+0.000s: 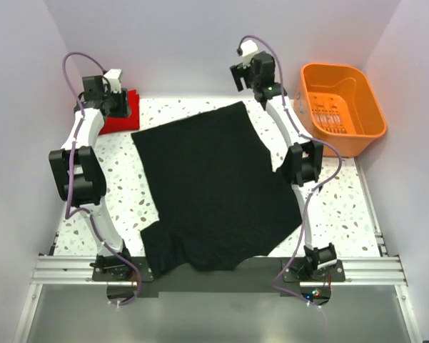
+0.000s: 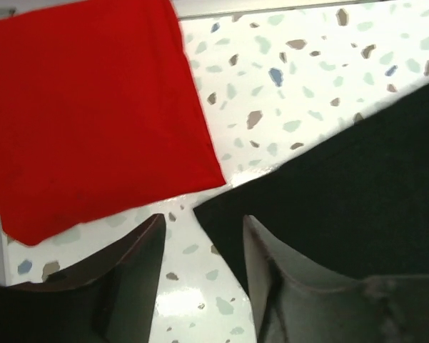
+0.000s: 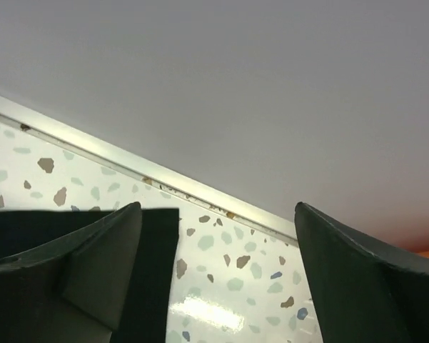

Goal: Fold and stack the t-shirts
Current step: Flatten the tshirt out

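Terrazzo table (image 1: pixel 342 207), black t-shirt (image 1: pixel 214 186) spread flat across its middle, orange basket (image 1: pixel 346 145) at far right, folded red t-shirt (image 2: pixel 86 107) at far left corner, left gripper (image 2: pixel 203 229) parted between both shirts, right gripper (image 3: pixel 218 214) parted wide at black shirt's far corner

A black t-shirt (image 1: pixel 214 189) lies spread flat and slightly askew on the speckled worktop (image 1: pixel 128 179), its rumpled near end at the worktop's near edge. Just beyond its far left corner sits a folded red t-shirt (image 1: pixel 118 125), partly covered by the wrist of the left arm (image 1: pixel 77 175). The right arm (image 1: pixel 300 161) reaches past the shirt's far right corner. Right of the shirt stands an orange basket (image 1: pixel 357 139).
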